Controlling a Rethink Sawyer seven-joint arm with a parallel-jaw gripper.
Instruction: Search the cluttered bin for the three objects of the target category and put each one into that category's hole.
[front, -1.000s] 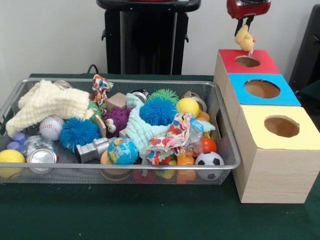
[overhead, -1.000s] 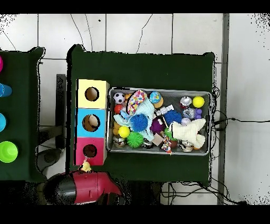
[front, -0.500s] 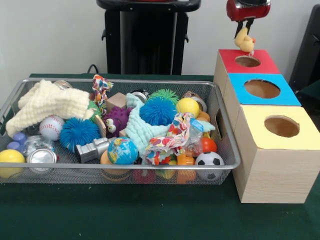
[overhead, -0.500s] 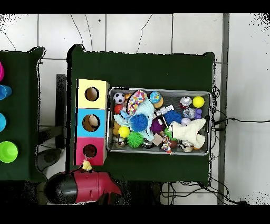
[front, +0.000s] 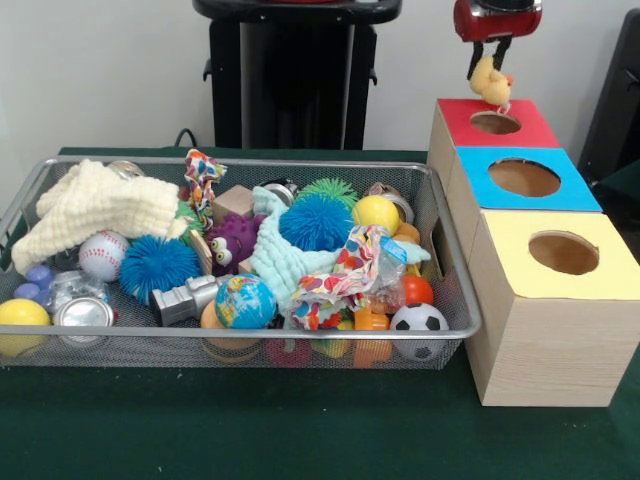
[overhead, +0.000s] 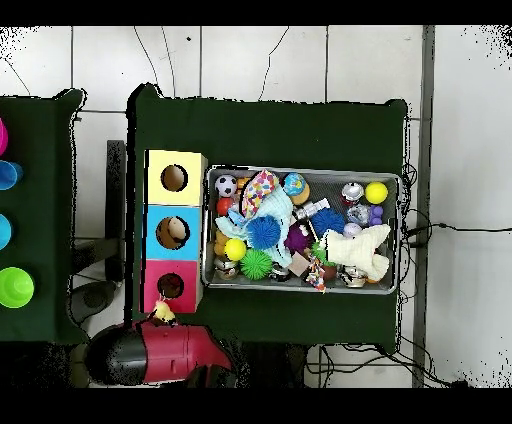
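Gripper (front: 489, 52) opening on the yellow duck (front: 489, 80), dangling behind the red-topped box (front: 520, 133). Blue box's hole (front: 524, 177) sits one box nearer the camera, but I'm letting go at the red one.

From above, the wire mesh bin (overhead: 398, 232) sits on the green bench (overhead: 270, 130), crammed with toys: a soccer ball (overhead: 227, 184), a globe ball (overhead: 294, 184), a blue puffball (overhead: 263, 232), a cream cloth (overhead: 364, 252). Touching its left side runs a row of three boxes, yellow-topped (overhead: 175, 178), blue-topped (overhead: 173, 232) and red-topped (overhead: 170, 286); something pale shows inside the blue box's hole (overhead: 173, 232). The red arm (overhead: 165, 355) lies at the bottom edge; a small yellow duck (overhead: 163, 313) shows at its tip, just beyond the red box's end.
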